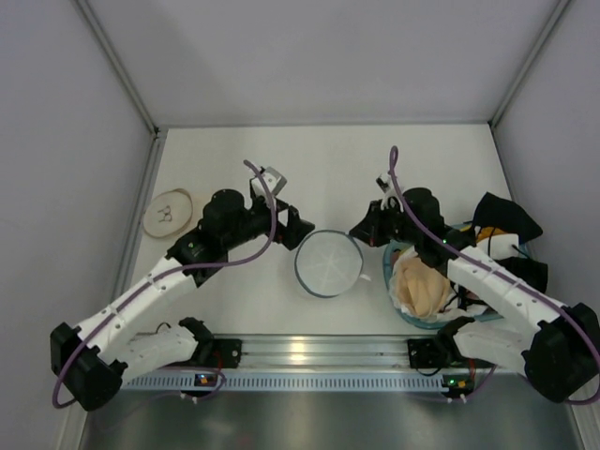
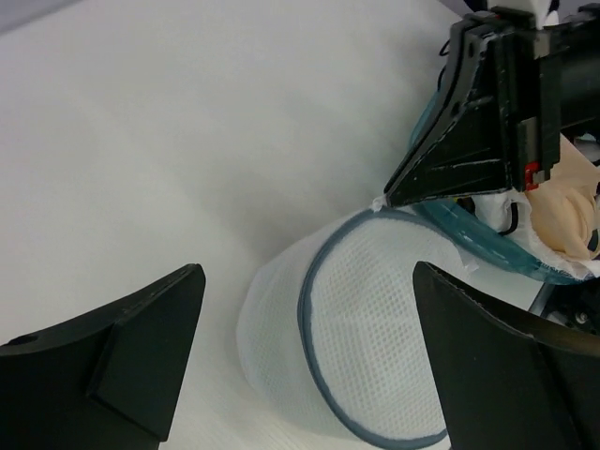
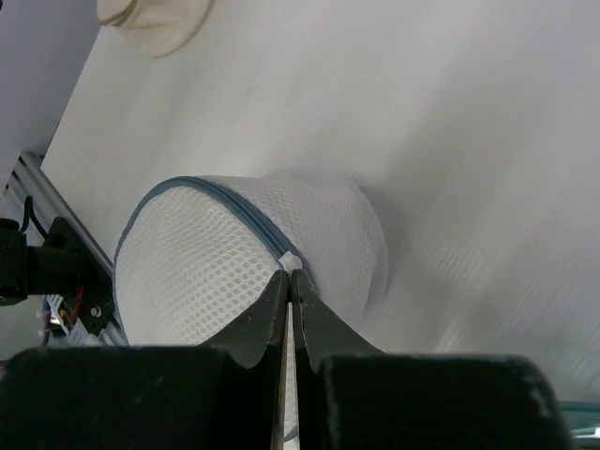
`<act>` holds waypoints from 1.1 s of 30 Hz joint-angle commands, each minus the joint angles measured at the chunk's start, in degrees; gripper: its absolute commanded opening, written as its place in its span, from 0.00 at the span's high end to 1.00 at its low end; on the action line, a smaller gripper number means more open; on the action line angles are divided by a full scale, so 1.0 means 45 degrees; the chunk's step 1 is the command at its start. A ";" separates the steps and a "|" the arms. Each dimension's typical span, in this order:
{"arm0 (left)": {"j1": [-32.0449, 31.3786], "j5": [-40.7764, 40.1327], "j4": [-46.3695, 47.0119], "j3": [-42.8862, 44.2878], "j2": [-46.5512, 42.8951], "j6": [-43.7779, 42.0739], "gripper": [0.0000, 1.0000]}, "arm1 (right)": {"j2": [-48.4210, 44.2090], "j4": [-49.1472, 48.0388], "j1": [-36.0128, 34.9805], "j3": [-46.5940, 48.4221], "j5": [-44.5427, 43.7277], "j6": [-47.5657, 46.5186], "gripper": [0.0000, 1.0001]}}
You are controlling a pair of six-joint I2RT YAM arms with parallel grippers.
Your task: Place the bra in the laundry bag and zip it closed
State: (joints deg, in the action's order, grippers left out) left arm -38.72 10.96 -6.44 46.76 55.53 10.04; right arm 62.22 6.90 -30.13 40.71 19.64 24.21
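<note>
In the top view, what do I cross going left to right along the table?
Cream round piece → left pincer → laundry bag → right pincer, pinching the bag's rim → blue basket of garments → black garment.

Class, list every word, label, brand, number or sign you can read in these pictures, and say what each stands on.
None can be read in any view.
Laundry bag: plain white mesh, no label showing.
Round cream item: dark marks, too small to read.
Right claw: one small red spot on its body, no letters.
</note>
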 commanded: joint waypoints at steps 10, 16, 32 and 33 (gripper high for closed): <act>0.0011 0.4963 -0.3607 0.5662 0.6798 -0.5903 0.06 | 0.0198 -0.0401 0.0172 0.1227 0.1261 -0.1551 1.00; -0.0009 0.6566 -0.3589 0.5683 0.7386 -0.5768 0.11 | 0.0022 -0.0302 0.0172 0.1422 0.0851 -0.1512 1.00; -0.0224 0.2941 -0.0762 0.3206 0.5769 -0.2826 1.00 | -0.0173 0.0244 0.0153 0.1501 -0.1216 -0.0868 1.00; -0.0204 0.2413 -0.0312 0.2448 0.5418 -0.2431 1.00 | -0.0193 0.0400 0.0172 0.1481 -0.1432 -0.0829 1.00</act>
State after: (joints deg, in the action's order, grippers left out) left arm -39.79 30.96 -15.09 63.07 86.24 -7.33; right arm 63.37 9.76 -30.13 45.12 18.61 19.75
